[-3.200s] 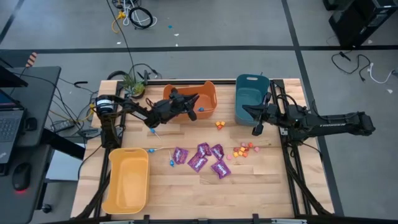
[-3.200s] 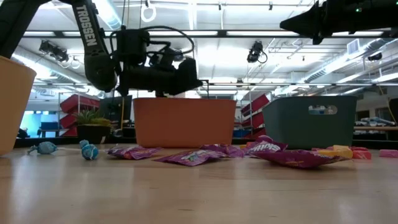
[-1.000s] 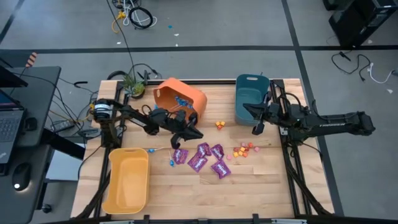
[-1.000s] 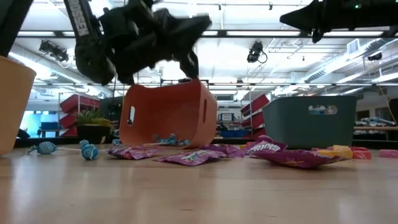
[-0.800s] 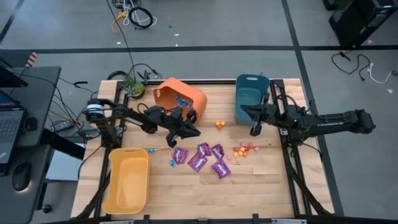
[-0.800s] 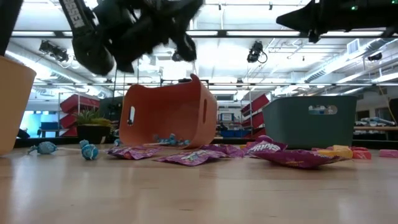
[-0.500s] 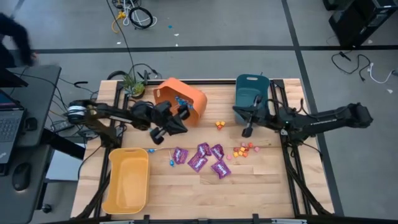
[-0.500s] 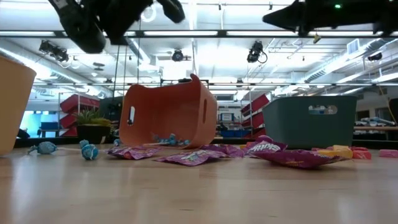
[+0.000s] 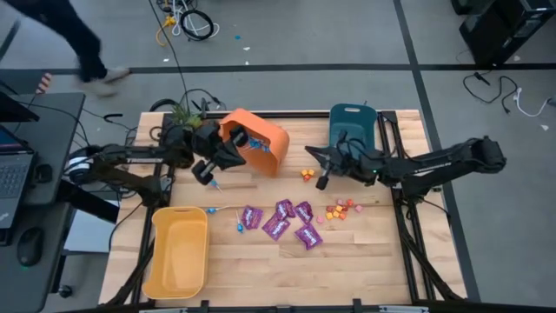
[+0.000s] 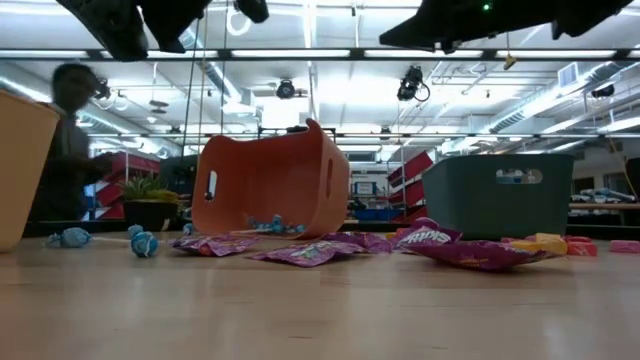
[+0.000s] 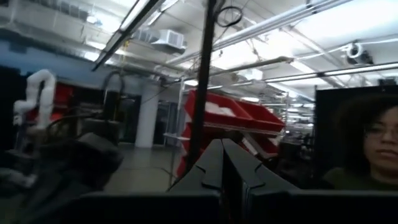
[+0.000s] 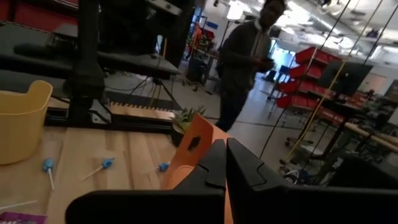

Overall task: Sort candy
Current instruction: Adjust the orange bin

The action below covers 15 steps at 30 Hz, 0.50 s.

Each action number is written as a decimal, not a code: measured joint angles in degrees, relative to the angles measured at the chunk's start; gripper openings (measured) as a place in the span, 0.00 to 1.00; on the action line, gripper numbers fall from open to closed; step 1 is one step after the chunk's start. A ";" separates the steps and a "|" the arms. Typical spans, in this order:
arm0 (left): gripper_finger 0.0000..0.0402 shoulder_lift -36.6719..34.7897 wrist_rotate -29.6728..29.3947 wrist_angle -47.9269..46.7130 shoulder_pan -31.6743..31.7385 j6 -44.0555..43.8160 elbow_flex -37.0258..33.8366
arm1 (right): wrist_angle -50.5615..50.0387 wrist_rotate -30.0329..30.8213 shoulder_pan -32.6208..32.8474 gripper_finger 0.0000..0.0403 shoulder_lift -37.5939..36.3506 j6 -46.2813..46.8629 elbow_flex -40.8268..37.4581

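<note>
Candy mostly lies unsorted mid-frame on the table, a few blue lollipops inside the tipped orange bin, while left gripper and right gripper hover pressed together, empty

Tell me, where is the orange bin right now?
In the high view the orange bin lies tipped over at the table's back, left of the teal bin, with blue lollipops at its mouth and the left claw beside it.
</note>
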 joint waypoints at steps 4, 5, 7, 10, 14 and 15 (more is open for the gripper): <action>0.00 -0.88 1.07 -6.09 4.44 0.23 0.00 | 0.11 0.91 0.31 0.02 3.06 0.99 1.85; 0.00 -0.91 1.09 -8.13 5.62 1.33 0.00 | 0.17 2.13 0.57 0.03 4.04 1.01 2.33; 0.00 -0.82 1.09 -12.84 8.11 3.11 0.00 | 0.09 4.57 1.16 0.05 6.31 1.05 3.13; 0.00 -0.84 0.49 -20.13 12.03 7.15 0.00 | 0.05 5.87 1.80 0.10 10.33 1.10 4.59; 0.00 -0.76 -3.67 -29.80 16.32 13.75 -0.02 | 0.36 5.90 2.22 0.17 16.06 1.01 7.65; 0.00 -0.80 -5.45 -31.10 17.17 15.46 -0.02 | 0.49 5.89 2.25 0.19 17.37 0.99 8.69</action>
